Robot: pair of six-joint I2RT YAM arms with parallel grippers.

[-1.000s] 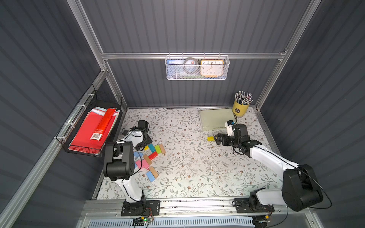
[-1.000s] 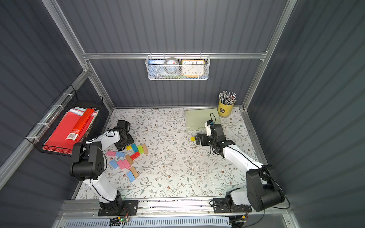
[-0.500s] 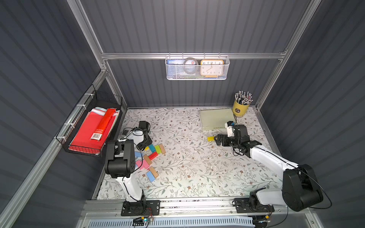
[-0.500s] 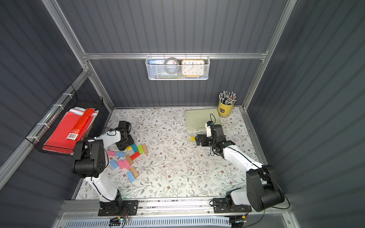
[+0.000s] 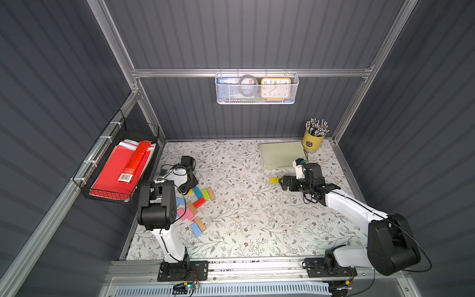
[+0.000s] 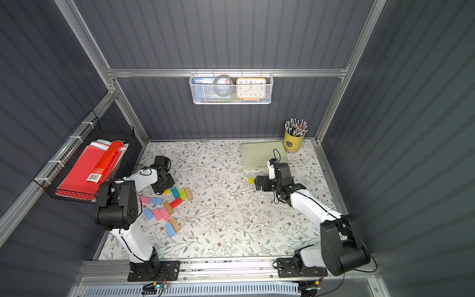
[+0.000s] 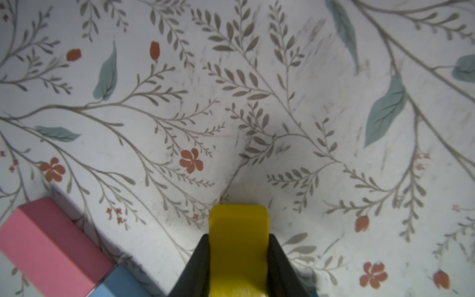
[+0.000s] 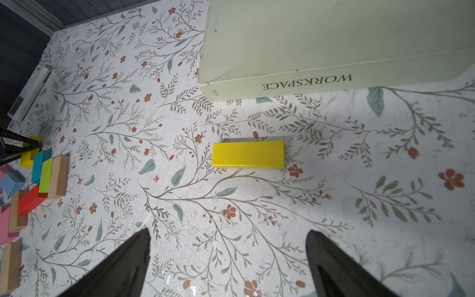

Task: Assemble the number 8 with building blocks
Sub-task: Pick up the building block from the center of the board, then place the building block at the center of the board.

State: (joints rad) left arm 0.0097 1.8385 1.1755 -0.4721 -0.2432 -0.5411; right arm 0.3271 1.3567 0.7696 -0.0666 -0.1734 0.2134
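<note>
A pile of building blocks (image 5: 198, 203) in pink, blue, green, red and tan lies on the floral table at the left in both top views. At the pile's back edge my left gripper (image 7: 239, 239) is shut on a yellow block (image 7: 239, 246), its black fingers (image 7: 200, 259) pressing both long sides. A pink block (image 7: 48, 246) and a blue one (image 7: 120, 282) lie beside it. Another yellow block (image 8: 248, 155) lies alone at the right. Just short of it my right gripper (image 8: 228, 234) stands wide open and empty, also seen from above (image 5: 282, 183).
A pale green book (image 8: 308, 38) marked WORKSPACE lies just behind the lone yellow block. A yellow pencil cup (image 5: 312, 142) stands in the back right corner. A black wire basket (image 5: 120, 169) with red folders hangs on the left wall.
My left gripper has closed onto the yellow block at the pile's back edge. The right arm and its open gripper have not moved.
</note>
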